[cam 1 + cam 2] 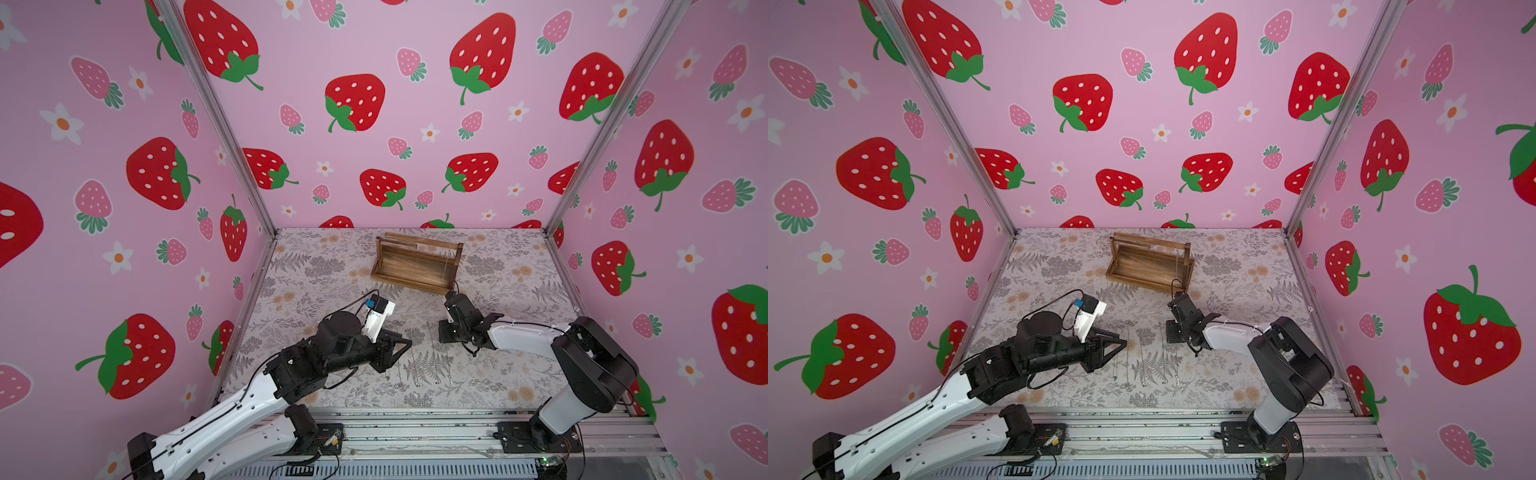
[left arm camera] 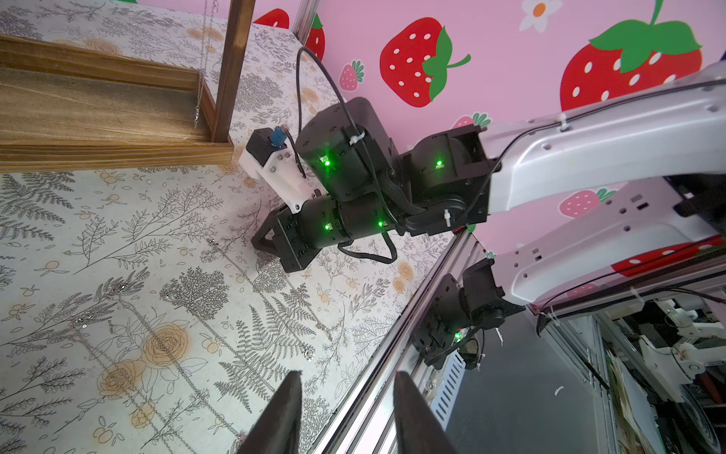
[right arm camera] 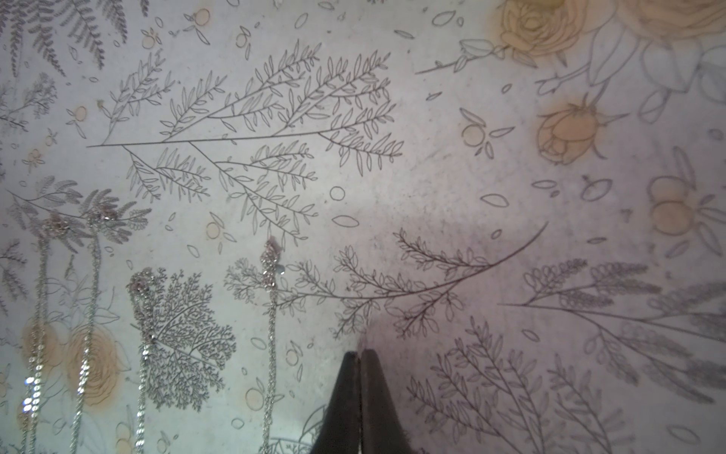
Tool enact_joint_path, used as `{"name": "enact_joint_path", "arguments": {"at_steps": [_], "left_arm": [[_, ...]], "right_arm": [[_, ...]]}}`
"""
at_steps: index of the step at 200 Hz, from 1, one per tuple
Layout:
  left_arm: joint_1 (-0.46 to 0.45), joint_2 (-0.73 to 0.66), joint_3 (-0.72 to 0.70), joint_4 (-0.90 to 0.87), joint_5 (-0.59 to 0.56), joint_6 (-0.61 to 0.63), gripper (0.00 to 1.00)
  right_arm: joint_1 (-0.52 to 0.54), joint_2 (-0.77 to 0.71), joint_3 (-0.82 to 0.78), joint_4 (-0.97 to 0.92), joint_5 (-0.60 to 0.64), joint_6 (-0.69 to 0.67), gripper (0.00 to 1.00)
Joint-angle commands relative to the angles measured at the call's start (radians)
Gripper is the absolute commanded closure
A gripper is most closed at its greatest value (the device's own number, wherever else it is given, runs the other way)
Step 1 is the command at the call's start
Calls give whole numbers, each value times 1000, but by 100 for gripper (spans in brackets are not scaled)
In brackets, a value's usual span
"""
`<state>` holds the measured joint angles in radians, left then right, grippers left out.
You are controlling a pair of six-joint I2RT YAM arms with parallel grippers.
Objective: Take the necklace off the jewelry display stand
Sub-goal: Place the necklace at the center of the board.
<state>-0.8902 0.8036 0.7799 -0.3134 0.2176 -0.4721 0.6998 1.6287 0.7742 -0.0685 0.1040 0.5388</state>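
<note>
**A:** Is the position of the stand noted?

**B:** The jewelry display stand [image 1: 415, 259] is recorded upright at the back of the surface [image 1: 511, 374]. One fine necklace [image 2: 200, 78] is seen hanging from a top bar, just beside an end post, with its lower end dangling over the tray base.

**A:** Is anything else found on the bars?

**B:** It cannot be told. The chain is barely resolved in both top views, and only that end of the stand is covered by the left wrist view.

**A:** And what is seen on the surface?

**B:** Several silver chains [image 3: 270, 314] are laid out in roughly parallel lines in the middle of the surface, between the two arms and well apart from the stand. These are judged to be necklaces already taken off.

**A:** What is logged for the tools?

**B:** The right tool [image 3: 359, 355] is seen with its tips pressed together. No chain is made out between them, and bare surface lies under them, near the nearest laid chain. The left tool [image 2: 347, 408] is seen with its fingers [image 2: 288, 408] apart and nothing between them, over the surface close to the front rail.

**A:** How is progress assessed?

**B:** The task is judged partly done. The hanging necklace is not yet lifted, and neither tool is at the stand. A reach to the bar and a lift clear of it are judged to be left.
</note>
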Motion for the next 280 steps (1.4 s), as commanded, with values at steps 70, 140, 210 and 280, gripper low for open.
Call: {"name": "enact_joint_path", "arguments": {"at_steps": [70,140,210,280], "left_arm": [[-3,-21,-8,-8,-4,10,60],[-3,-24,-9,-9,-8,12,60],[-3,-21,-8,-7,-8,12,60],[-3,-20,-11,-6,-8,12,59]], "right_arm": [[-2,57,46,-60,32,3,95],[-3,67,53,-60,49,0,94],[-3,98,65,-62,75,-2,92],[-8,112,71,-63,90,-3,92]]}}
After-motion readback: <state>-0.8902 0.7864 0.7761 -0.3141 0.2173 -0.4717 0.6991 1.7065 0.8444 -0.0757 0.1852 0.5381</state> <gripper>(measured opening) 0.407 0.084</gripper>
